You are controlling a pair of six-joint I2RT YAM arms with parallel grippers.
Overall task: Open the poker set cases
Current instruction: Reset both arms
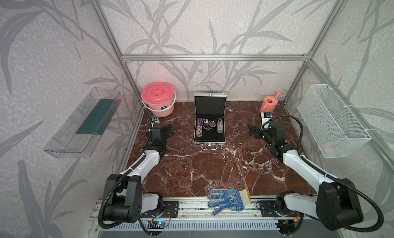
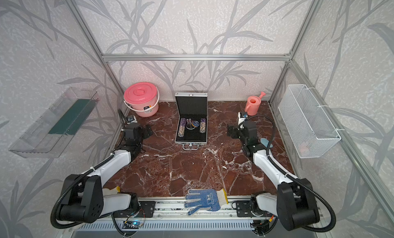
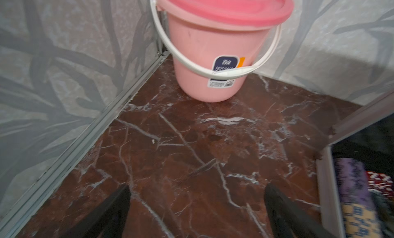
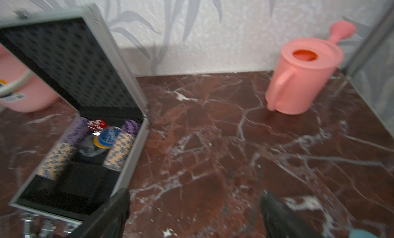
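Observation:
The poker set case (image 1: 210, 105) lies at the back middle of the table in both top views, a silver aluminium case (image 2: 191, 104) with its lid standing upright and the black lining showing. Purple and cream chip stacks (image 1: 199, 127) lie in its base, and its metal handle (image 1: 209, 147) faces the front. My left gripper (image 1: 169, 130) hovers left of the case, apart from it, open and empty (image 3: 197, 190). My right gripper (image 1: 252, 130) hovers right of the case, open with nothing between its fingers (image 4: 194, 192). The right wrist view shows the open case (image 4: 70, 62) beside one finger.
A lidded pink bucket (image 1: 158, 98) stands at the back left and a pink watering can (image 1: 269, 103) at the back right. A blue-dotted glove (image 1: 229, 199) lies on the front rail. A wire basket (image 1: 332, 121) and a clear tray (image 1: 83, 123) hang on the side walls.

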